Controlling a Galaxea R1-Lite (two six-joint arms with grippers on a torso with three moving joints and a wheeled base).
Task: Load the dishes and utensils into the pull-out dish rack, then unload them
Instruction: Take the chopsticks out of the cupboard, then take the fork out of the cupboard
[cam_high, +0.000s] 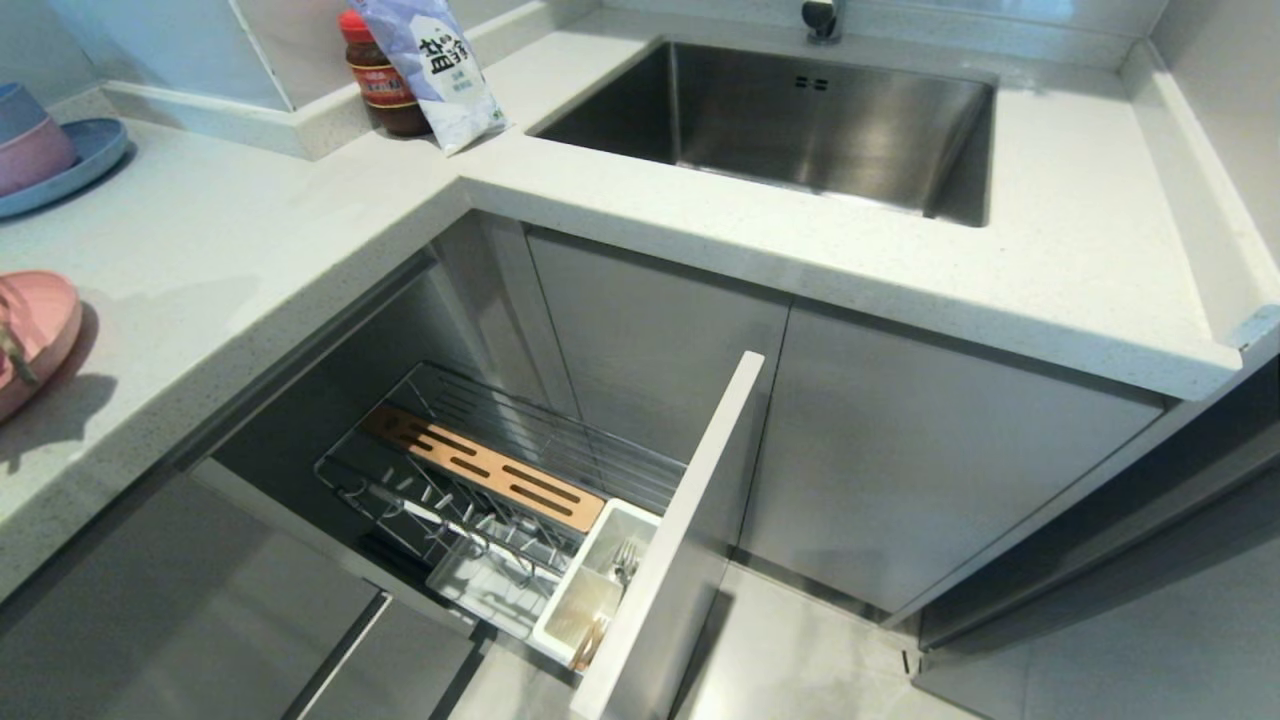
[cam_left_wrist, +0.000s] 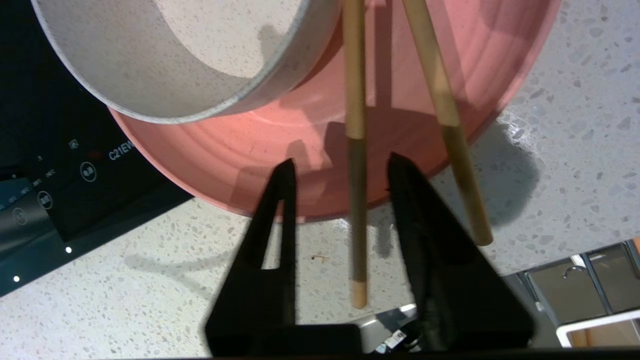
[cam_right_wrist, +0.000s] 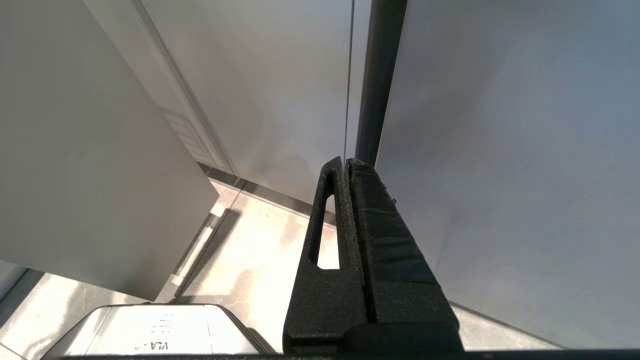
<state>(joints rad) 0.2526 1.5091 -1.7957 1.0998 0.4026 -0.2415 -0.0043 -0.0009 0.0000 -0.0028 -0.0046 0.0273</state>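
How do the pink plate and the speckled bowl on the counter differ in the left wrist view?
The pink plate is wide, shallow and plain salmon pink; the cream speckled bowl is narrower, with tall, nearly straight walls and a flecked surface. The plate lies on the counter; the bowl sits on the plate. Two wooden chopsticks rest across the plate, none on the bowl. Both are round and upright.

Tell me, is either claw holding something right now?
No. The left gripper is open around one chopstick without pinching it; the right gripper is shut on nothing.
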